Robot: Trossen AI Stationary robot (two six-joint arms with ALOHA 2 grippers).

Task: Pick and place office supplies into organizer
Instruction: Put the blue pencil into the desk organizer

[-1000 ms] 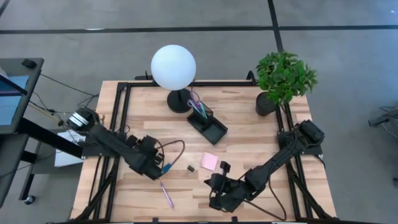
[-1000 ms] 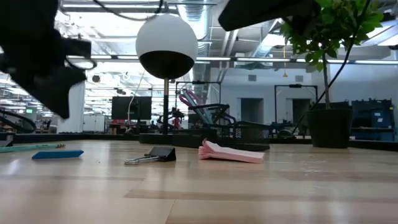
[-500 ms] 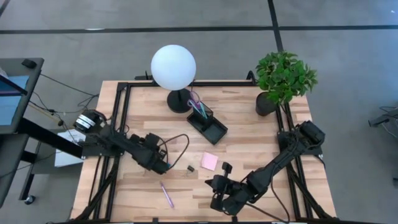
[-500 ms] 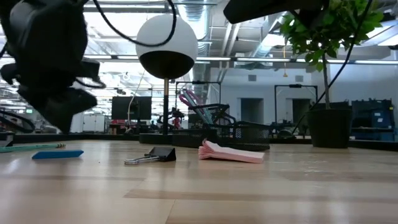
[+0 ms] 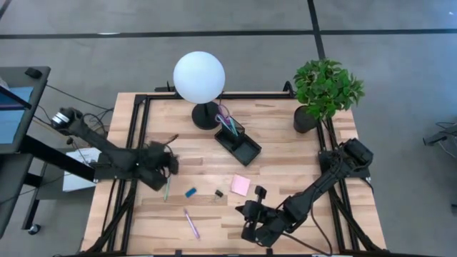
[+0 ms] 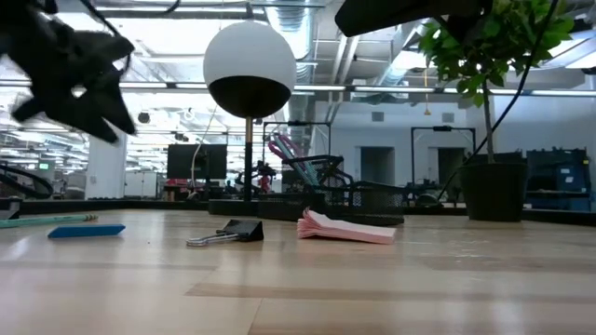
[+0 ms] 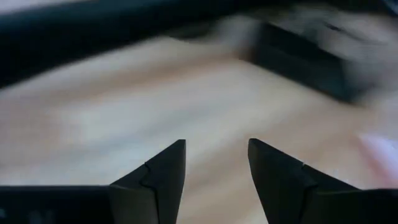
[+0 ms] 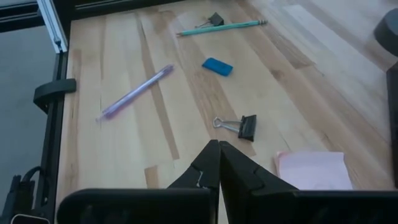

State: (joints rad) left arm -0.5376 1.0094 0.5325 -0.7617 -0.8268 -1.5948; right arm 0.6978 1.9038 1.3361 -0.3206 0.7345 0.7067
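The organizer [image 5: 238, 143] sits far and centre on the table [image 5: 285, 171], its long axis running diagonally from the lamp base [image 5: 205, 116] toward the near right, with the taller cup end nearest the lamp and pens [image 5: 227, 120] standing in it. The remaining supplies lie loose on the near half. A teal pen [image 5: 166, 188] lies left of centre, its long axis nearly straight near-to-far. A purple pen [image 5: 191, 223] lies nearer the front edge, slanting from far left to near right. Between them and the pink sticky-note pad [image 5: 240, 185] are the small blue block [image 5: 191, 192] and the black clip [image 5: 219, 193], each apart from the others; in the right wrist view the clip's [image 8: 239, 126] wire handles point toward the purple pen [image 8: 135, 92]. The left hand [image 5: 168, 160] hangs above the left part of the table, just beyond the teal pen's far end, its fingers [image 7: 160, 180] spread with nothing between them. The right hand [image 5: 248, 212] waits raised at the near right, its fingers [image 8: 211, 167] pressed together and empty, just near of the pad.
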